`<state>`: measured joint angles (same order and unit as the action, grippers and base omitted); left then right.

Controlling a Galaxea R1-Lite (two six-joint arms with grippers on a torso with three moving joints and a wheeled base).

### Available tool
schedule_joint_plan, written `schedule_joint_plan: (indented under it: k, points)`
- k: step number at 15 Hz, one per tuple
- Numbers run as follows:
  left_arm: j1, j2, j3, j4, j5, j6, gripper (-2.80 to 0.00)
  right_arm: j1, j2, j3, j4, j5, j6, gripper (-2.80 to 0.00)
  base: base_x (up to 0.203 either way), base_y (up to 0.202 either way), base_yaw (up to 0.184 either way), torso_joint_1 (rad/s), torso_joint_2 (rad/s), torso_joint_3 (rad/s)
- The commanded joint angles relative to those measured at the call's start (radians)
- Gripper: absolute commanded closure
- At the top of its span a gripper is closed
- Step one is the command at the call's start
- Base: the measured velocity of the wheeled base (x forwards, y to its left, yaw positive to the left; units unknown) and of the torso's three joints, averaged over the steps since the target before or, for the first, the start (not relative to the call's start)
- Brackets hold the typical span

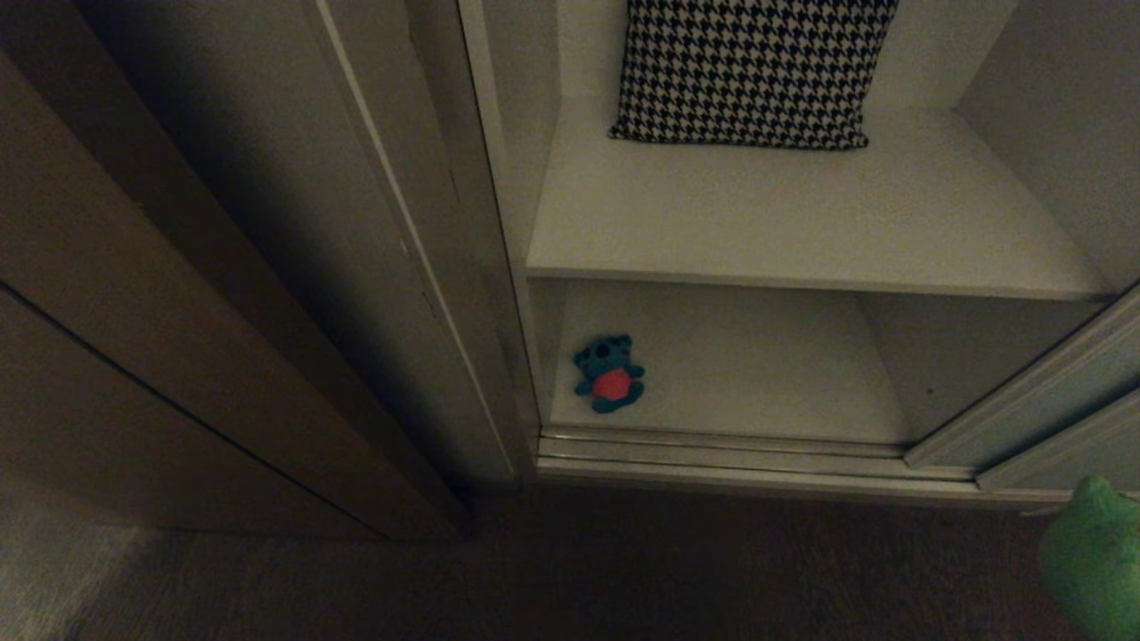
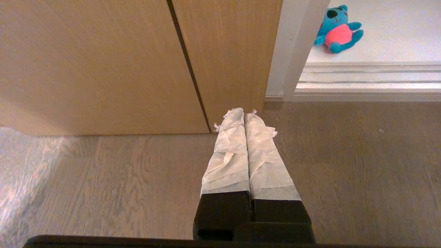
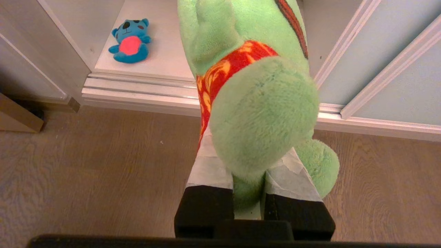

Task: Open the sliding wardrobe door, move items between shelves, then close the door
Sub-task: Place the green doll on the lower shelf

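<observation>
The right gripper's fingers point(image 3: 210, 172) are clamped on the green frog plush point(image 3: 255, 103), held low before the open wardrobe. The bulky frog could snag the upper shelf point(image 1: 802, 280) lip or the sliding door point(image 3: 396, 69) frame. The teal bear point(image 1: 609, 374) lies left on the bottom shelf point(image 1: 757, 383); room remains rightward. The left gripper point(image 2: 245, 115), fingers together, is parked.

The left end effector point(image 2: 245, 117) has two long, flat fingers that taper toward their tips. Each is wrapped in wrinkled off-white tape with frayed ends, over matte black blocky bases joined by a black crosspiece at the lower centre of the frame. The right end effector point(image 3: 248, 179) is built alike: black square bases and pale taped fingers point(image 3: 208, 168). A dark curved housing edge runs along the bottom of both wrist views.
</observation>
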<state>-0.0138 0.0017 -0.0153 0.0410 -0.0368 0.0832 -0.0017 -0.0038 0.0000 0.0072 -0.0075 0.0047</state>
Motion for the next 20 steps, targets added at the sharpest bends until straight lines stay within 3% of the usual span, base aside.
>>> schedule_joint_plan:
  k: [1,6,13,20]
  points:
    - [0.0,0.001,0.0,0.0,0.0,0.0,0.0,0.0,0.002,0.0,0.001,0.0,0.0,0.0,0.0,0.0,0.0,0.0,0.0,0.0]
    - [0.0,0.001,0.0,0.0,-0.002,0.011,0.0,0.0,0.002,0.002,0.001,0.0,0.0,0.0,0.0,0.0,0.0,0.0,0.0,0.0]
    - [0.0,0.001,0.0,-0.003,0.025,-0.021,0.0,0.0,0.002,0.001,0.001,0.0,0.0,0.0,0.0,0.0,0.0,0.0,0.0,-0.007]
    - [0.0,0.003,-0.005,0.008,0.029,-0.037,0.0,0.0,0.002,0.0,0.001,0.0,0.0,0.0,0.0,0.0,0.0,0.003,0.0,-0.176]
